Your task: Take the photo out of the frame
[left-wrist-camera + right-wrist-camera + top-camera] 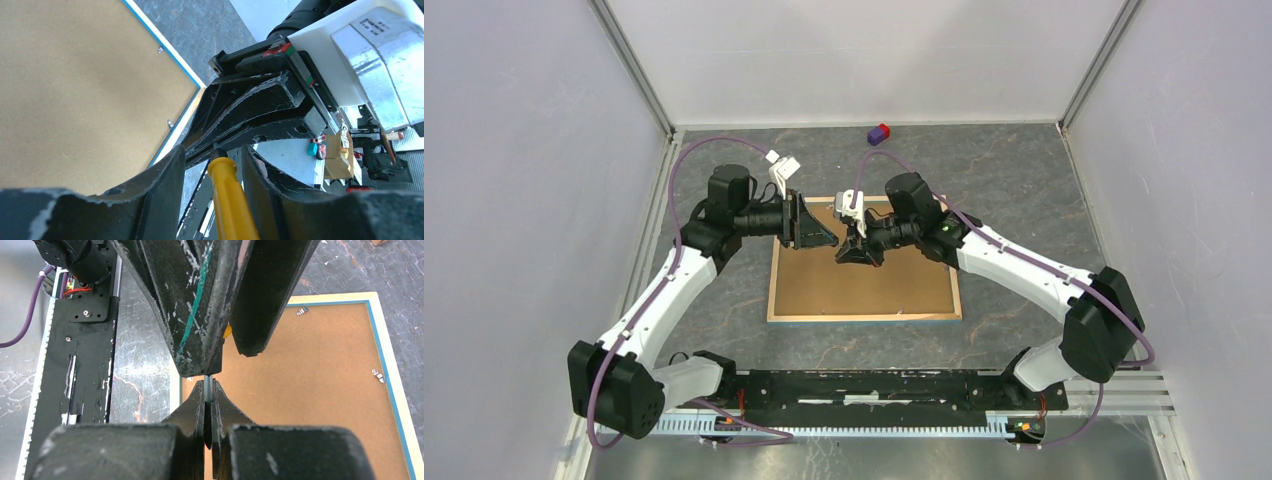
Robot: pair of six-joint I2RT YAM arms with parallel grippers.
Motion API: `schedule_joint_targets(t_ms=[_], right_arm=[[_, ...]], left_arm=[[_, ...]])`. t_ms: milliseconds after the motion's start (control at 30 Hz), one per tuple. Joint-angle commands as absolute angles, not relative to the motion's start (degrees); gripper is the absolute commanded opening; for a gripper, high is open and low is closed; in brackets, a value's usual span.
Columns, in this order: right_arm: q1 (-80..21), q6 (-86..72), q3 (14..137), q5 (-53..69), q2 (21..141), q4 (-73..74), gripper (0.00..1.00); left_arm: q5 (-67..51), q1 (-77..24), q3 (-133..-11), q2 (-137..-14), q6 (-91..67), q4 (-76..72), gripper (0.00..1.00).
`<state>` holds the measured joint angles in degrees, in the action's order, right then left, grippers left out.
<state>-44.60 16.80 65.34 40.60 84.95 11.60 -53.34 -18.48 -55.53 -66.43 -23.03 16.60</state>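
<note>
From the near side of the table, past the black rail (874, 385) where the arms are bolted, the frame (864, 290) lies flat with its brown back up. The photo is nowhere to be seen, so I take it to be face down under that board. Over the frame's far left part the two grippers meet nose to nose. The right gripper (207, 387) is pressed tight on the thin grey shaft of a yellow-handled tool (227, 200). The left gripper (214, 157) has its fingers set apart on either side of the handle, and I can't tell whether they press on it. That is my worry: if the right hand lets go before the left truly has the handle, the tool drops onto the board. A pinch on so thin a shaft could also let it swivel. The fingers are so close that a small misjudgement might knock them together. Nothing pins the frame, so levering at the metal tabs (378, 374) could skid it across the table (1024, 180). The view from above gives the layout, but the tool is lost among the black fingers. Only the left wrist view shows the yellow handle plainly. Only the right wrist view shows the pinch on the shaft, with just a sliver of yellow beyond. Farthest off, by the back wall, a small blue-and-red block (879, 133) shows only from above.
</note>
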Motion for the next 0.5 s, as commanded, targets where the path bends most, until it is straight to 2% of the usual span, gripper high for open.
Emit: schedule_joint_targets(t_ms=[0,133,200,267,367,467], right_arm=[[-45.71,18.11,66.96,41.71,84.91,10.46,0.00],[-45.69,17.84,67.19,41.97,85.46,10.23,0.00],[-45.65,17.69,67.26,42.10,85.64,10.23,0.00],[-45.71,17.67,67.33,42.19,85.79,10.17,0.00],[-45.72,17.58,67.44,42.29,86.03,10.20,0.00],[-45.71,17.59,67.53,42.36,86.21,10.28,0.00]], left_arm=[[-55.45,-18.86,-55.30,-66.63,-25.05,13.09,0.51],[-55.80,-19.29,-54.02,-66.29,-24.83,13.08,0.48],[-55.70,-19.42,-53.72,-66.10,-24.70,13.05,0.39],[-55.77,-19.46,-53.70,-66.01,-24.70,13.07,0.35],[-55.90,-19.60,-53.74,-66.14,-24.61,13.08,0.34],[-55.70,-19.96,-53.55,-66.29,-24.27,13.05,0.39]])
